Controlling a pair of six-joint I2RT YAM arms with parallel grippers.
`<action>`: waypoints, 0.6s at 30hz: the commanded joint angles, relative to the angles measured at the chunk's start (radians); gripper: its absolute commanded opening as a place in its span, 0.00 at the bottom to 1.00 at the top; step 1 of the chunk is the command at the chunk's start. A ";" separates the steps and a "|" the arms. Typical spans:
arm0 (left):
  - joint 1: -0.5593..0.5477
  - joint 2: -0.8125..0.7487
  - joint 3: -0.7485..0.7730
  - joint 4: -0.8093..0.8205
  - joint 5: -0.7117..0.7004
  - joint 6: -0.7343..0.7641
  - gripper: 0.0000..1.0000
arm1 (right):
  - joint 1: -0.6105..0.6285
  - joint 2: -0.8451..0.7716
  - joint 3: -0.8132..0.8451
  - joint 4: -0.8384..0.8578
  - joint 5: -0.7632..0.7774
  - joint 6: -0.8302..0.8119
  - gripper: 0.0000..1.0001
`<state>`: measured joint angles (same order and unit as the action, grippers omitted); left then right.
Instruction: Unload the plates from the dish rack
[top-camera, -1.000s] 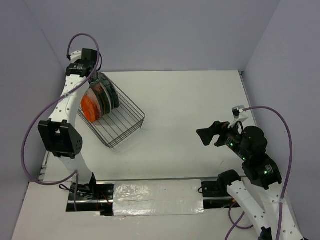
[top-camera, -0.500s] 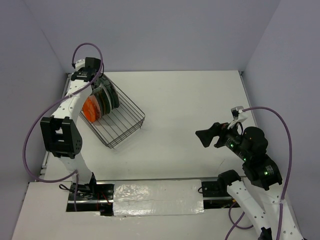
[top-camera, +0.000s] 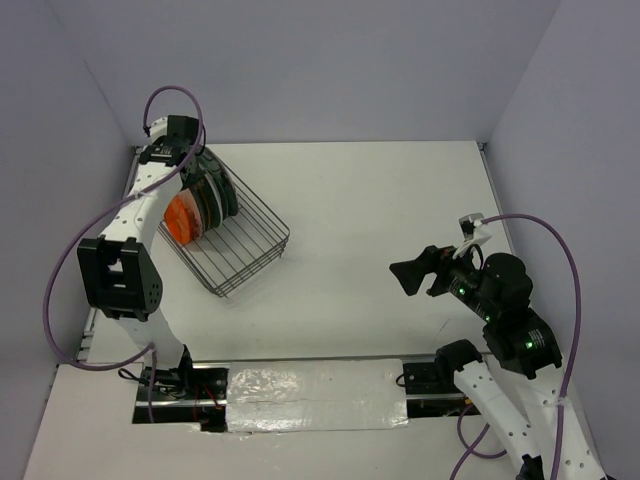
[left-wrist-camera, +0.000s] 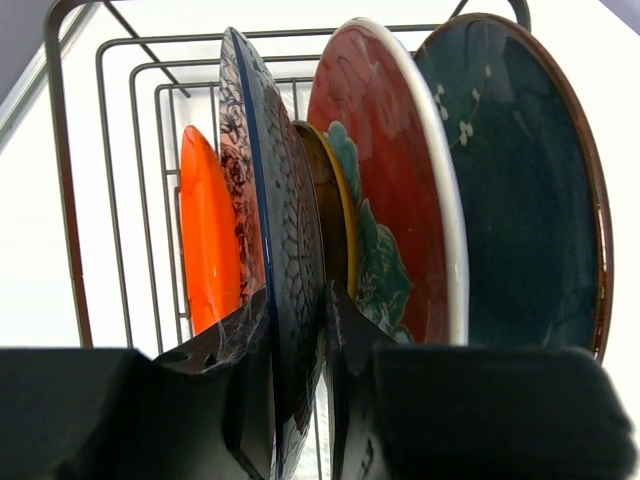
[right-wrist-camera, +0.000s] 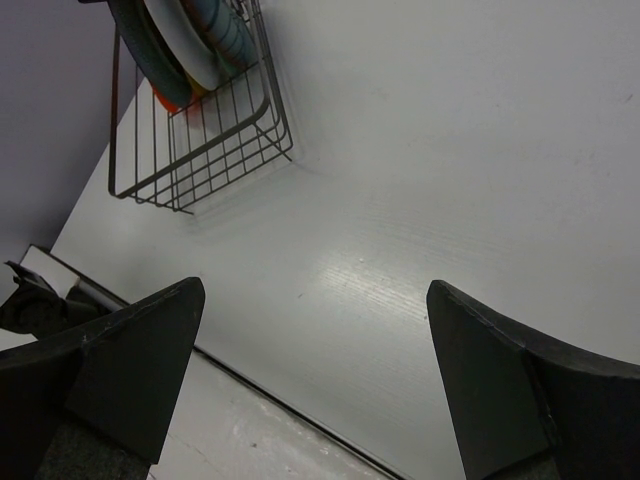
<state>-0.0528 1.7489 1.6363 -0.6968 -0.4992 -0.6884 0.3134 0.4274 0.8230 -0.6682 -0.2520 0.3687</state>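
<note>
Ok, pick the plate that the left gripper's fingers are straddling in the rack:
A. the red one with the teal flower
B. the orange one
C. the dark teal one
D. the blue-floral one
D: in the left wrist view, the left gripper has one finger on each side of the blue-floral plate, while the orange plate and the red plate stand outside the fingers.
</note>
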 joint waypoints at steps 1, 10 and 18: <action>0.007 -0.077 0.042 0.002 -0.038 0.067 0.09 | -0.004 -0.010 -0.002 0.032 -0.016 -0.007 1.00; 0.007 -0.114 0.037 0.023 -0.022 0.082 0.00 | 0.000 -0.016 -0.005 0.032 -0.021 -0.007 1.00; 0.010 -0.158 0.034 0.059 -0.016 0.110 0.00 | -0.002 -0.019 0.004 0.019 -0.015 -0.010 1.00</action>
<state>-0.0528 1.6794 1.6363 -0.6895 -0.4431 -0.6727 0.3134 0.4171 0.8230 -0.6685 -0.2527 0.3683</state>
